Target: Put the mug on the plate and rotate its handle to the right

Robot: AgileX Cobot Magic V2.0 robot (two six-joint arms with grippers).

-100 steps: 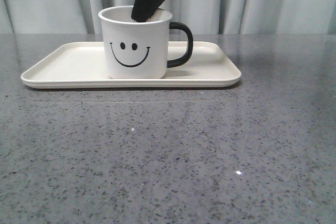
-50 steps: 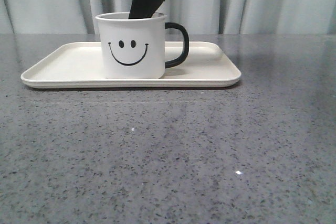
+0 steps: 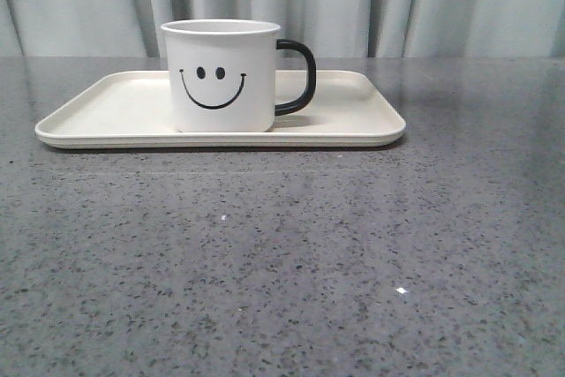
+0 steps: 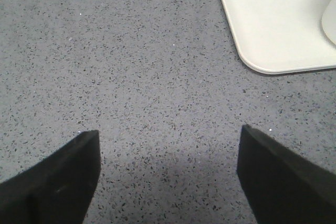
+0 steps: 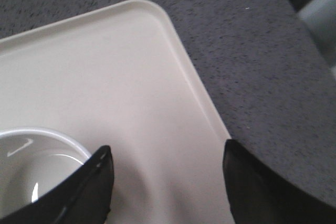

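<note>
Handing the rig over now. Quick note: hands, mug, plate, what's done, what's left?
Left hand: open, empty, over bare table beside the plate's corner.
Right hand: open, empty, above the mug, clear of it.
White cylindrical mug with the smiley print stands upright on the flat cream rectangular plate.
Its glossy black loop handle points right.
Done: placing and turning both look complete.
Left: probably only parking the arms.

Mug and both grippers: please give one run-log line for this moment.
mug: upright on plate | handle: right | right gripper: open, above mug | left gripper: open, over table
</note>
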